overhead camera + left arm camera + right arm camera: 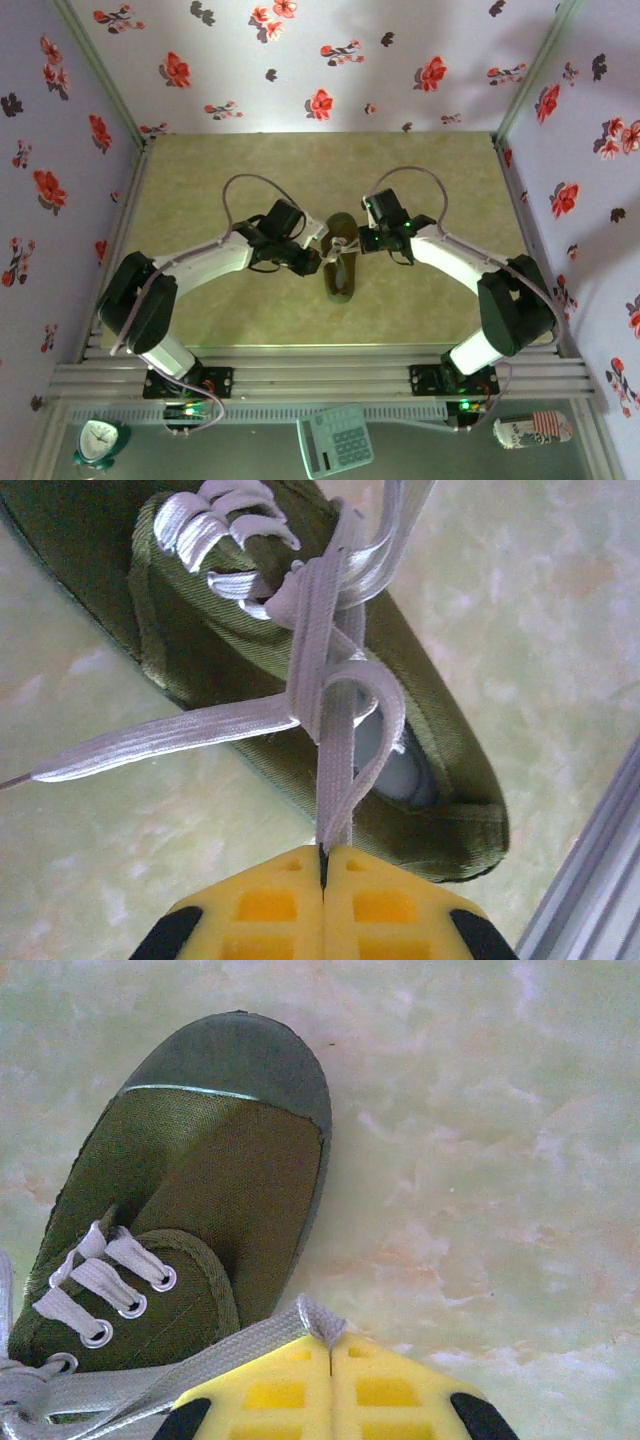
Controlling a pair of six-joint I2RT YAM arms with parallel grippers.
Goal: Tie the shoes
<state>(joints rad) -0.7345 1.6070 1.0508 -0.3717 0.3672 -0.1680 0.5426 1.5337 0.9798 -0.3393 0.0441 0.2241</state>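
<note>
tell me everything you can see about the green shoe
The shoe is a small olive-green low-top of canvas-looking fabric, with a darker, rubbery-looking toe cap, metal eyelets and flat white laces. It stands upright on its sole near the middle of the pale table. The laces cross over the dark opening and are tied in a bow. The shut left tool pinches one part of them, the shut right tool another.

The light was bright and even, whitest along the foot of the far wall point(300, 115), where it glared. Shadows on the table point(200, 180) were faint and soft. Up close, the yellow fingertips point(270, 910) looked slightly blurred, the shoe point(200, 650) sharper
</note>
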